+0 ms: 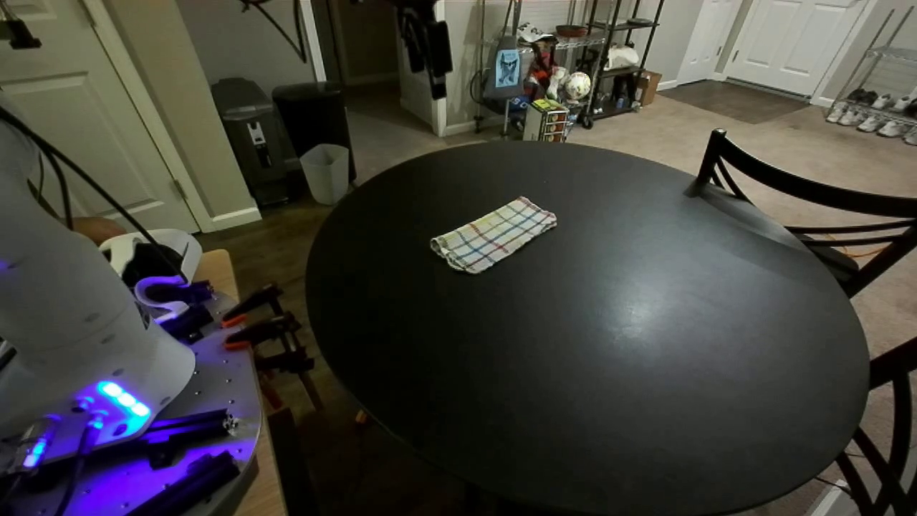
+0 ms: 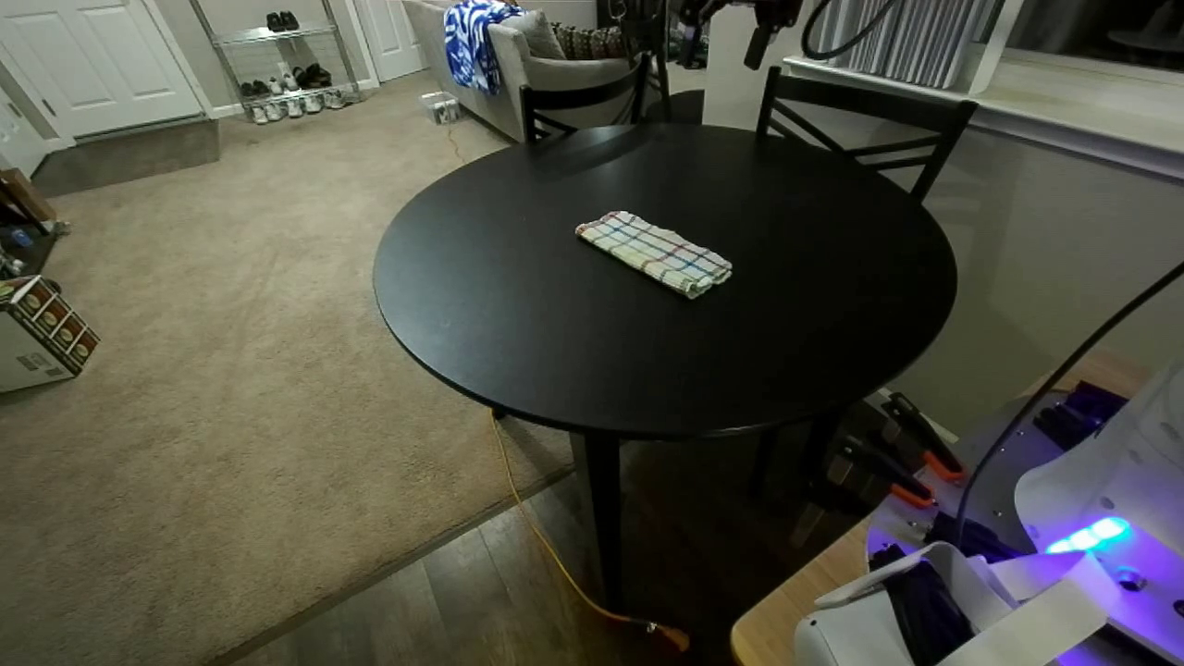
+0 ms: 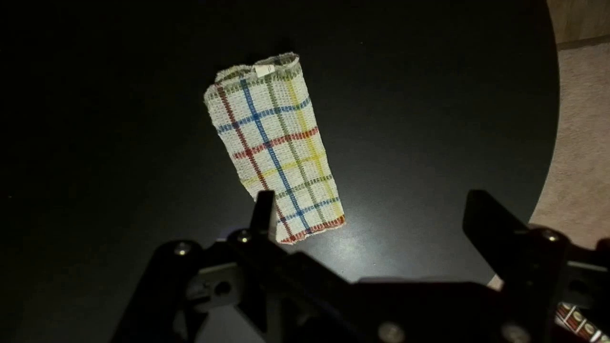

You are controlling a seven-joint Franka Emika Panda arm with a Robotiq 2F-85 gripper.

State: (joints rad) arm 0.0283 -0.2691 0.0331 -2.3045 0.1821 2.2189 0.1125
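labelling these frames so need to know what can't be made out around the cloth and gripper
Tag on the cloth, wrist view: any print is too small to read.
Part of the cloth's long edge, wrist view: hidden behind a finger of the gripper.
Cloth's underside, all views: hidden against the table.
Upper part of the gripper, both exterior views: cut off by the top edge.

Arm (image 1: pixel 64 287): wht., rounded, w/ blk. cable (image 1: pixel 100 193). Base lights (image 1: pixel 123 398): blue. Gripper (image 3: pixel 371 196): blk., w/ silver screws (image 3: pixel 244 236).
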